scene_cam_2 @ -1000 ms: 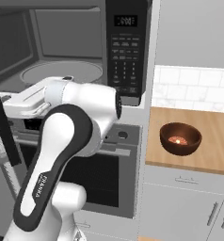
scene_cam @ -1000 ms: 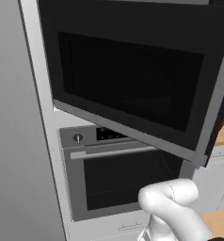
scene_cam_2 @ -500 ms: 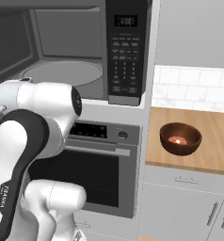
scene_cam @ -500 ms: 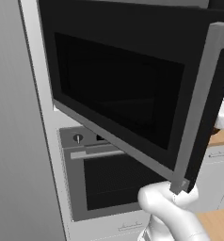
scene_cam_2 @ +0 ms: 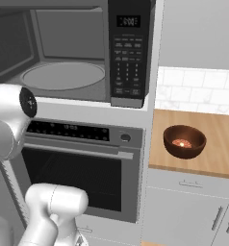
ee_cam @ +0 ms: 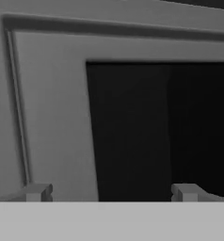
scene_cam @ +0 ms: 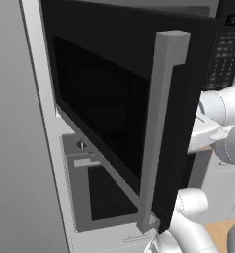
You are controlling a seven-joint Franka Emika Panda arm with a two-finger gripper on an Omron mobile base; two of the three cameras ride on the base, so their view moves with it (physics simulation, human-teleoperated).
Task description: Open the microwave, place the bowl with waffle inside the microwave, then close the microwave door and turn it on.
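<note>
The claw (ee_cam: 109, 192) shows at the bottom of the hand view as two small grey tips set wide apart, so it is spread open and holds nothing. Between the tips and above them is the grey inner side of the wide black glass microwave door (scene_cam: 114, 113) with its dark window.

In the left base view the door is swung far out and takes up the middle of the frame, with its tall silver bar handle (scene_cam: 159, 128) facing us.

In the right base view the big grey microwave (scene_cam_2: 73, 53) hole is open at the upper left, with a round plate inside. Under it is the silver oven (scene_cam_2: 78, 163). The deep reddish-brown wooden bowl (scene_cam_2: 184, 141) sits on the wooden counter (scene_cam_2: 217, 139) at the right, with the small orange waffle (scene_cam_2: 182, 143) inside it.
</note>
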